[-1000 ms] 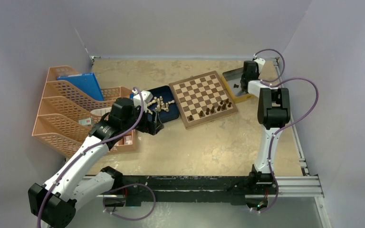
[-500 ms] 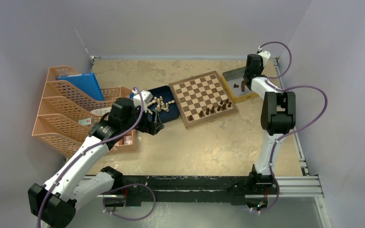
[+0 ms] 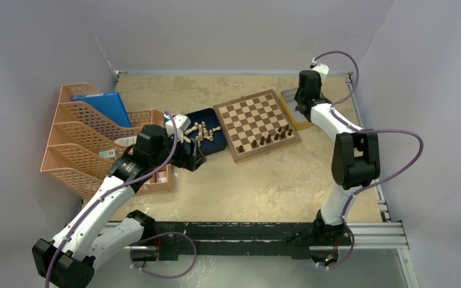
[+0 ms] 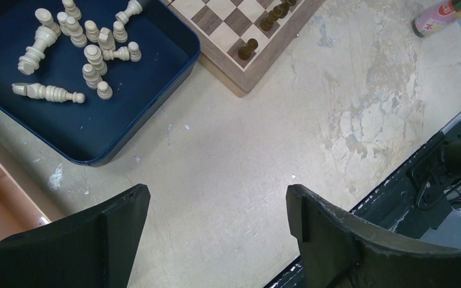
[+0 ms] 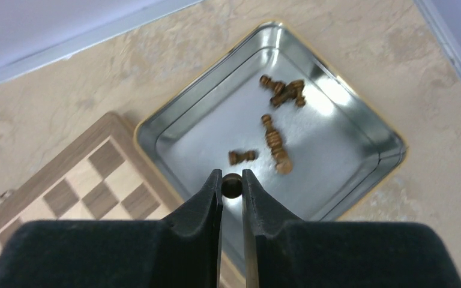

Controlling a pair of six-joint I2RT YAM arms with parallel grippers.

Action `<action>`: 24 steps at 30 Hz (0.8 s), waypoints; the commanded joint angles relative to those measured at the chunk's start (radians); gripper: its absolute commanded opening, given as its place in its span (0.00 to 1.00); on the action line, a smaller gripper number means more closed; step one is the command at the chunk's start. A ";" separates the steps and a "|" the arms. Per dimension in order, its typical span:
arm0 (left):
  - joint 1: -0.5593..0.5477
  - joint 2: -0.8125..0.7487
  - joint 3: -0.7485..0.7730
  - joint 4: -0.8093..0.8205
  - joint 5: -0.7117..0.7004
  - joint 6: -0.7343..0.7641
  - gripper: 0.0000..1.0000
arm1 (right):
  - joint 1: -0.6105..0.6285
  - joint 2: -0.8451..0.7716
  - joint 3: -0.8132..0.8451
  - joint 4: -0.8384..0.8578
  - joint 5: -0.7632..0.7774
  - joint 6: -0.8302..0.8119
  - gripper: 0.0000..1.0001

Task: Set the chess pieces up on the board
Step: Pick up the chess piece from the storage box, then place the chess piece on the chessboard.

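Two grippers are in view. The left gripper (image 4: 216, 192), at the bottom of the left wrist view, has its fingers (image 4: 120, 225) spread wide with nothing between them. Only bare table (image 4: 264, 138) lies beneath. In the top view this bare stretch fills the lower centre, bounded by the arm bases below and the board (image 3: 249, 117) above. It is the widest open room.

One blue tray (image 4: 126, 132) lies at the upper left of the left wrist view. It holds about fourteen cream pieces (image 4: 93, 57), most upright and at least two lying flat. Its right corner is just beside the board; contact cannot be confirmed.

The one board is square and set askew to the table edges, with its lower edge facing the bottom of the top view. Dark pieces (image 3: 268, 139) stand in a line along its lower edge, rising to the right. They are too small to count exactly. The other checks are open.

One metal tin (image 5: 336, 120) lies with its rim just beside the board's border. It contains a lone piece (image 5: 242, 157) lying flat, a long piece (image 5: 274, 141) lying up the frame, and a small cluster (image 5: 283, 90).

The right gripper (image 5: 232, 175) is pinched on one held piece (image 5: 232, 186), over the tin's corner nearest the board. The piece shows end-on as a round disc, so its long axis runs along the fingers. Whether it rests on the tin cannot be told.
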 commanded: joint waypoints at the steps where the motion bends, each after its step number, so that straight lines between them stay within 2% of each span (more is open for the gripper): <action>1: 0.005 -0.014 0.013 0.031 0.034 0.009 0.84 | 0.046 -0.081 -0.059 -0.009 -0.008 0.023 0.17; 16: 0.005 -0.007 0.010 0.035 0.051 0.011 0.84 | 0.225 -0.160 -0.154 -0.034 -0.032 0.024 0.18; 24: 0.005 -0.005 0.014 0.042 0.051 0.014 0.84 | 0.252 -0.148 -0.171 -0.068 -0.043 0.018 0.18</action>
